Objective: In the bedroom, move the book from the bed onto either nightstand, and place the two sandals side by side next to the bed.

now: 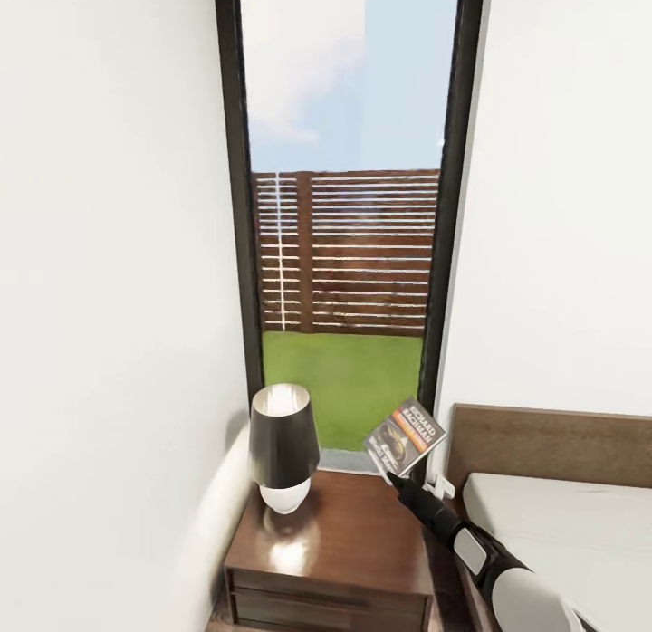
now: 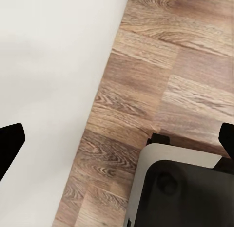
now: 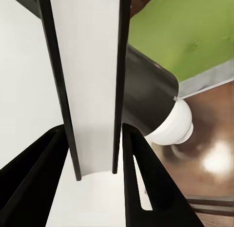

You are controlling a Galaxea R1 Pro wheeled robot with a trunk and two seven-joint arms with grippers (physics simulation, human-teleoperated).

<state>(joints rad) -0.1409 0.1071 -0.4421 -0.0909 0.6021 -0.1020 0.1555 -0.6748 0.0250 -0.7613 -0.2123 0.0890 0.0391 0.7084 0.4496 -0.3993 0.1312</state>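
The right gripper [image 1: 395, 476] is clamped on the lower edge of the book [image 1: 405, 437], which it holds in the air, tilted, cover toward the camera, above the rear right corner of the nightstand [image 1: 353, 546] in the head view. The book does not touch the nightstand top; it hangs in front of the lower part of the black-framed window [image 1: 349, 206] and just beside the upper left end of the headboard [image 1: 552, 446]. The right arm [image 1: 480, 550] rises from the lower right across the gap between nightstand and bed [image 1: 561, 523]. A lamp [image 1: 284, 446] with a dark shade and white base stands on the left rear part of the nightstand, apart from the book. In the left wrist view, the left gripper [image 2: 117, 139] shows its two dark fingertips [image 2: 9, 141] set wide apart with nothing between them, over wood-plank floor [image 2: 146, 76] beside a white wall [image 2: 48, 66]; part of the robot's base [image 2: 180, 188] lies below. In the right wrist view, the right gripper [image 3: 95, 159] shows both black fingers [image 3: 29, 183] closed against the book [image 3: 90, 66], seen edge-on as a pale slab with dark borders projecting straight out from between them. Beyond the book are the lamp [image 3: 161, 110] and the glossy nightstand top [image 3: 209, 139].
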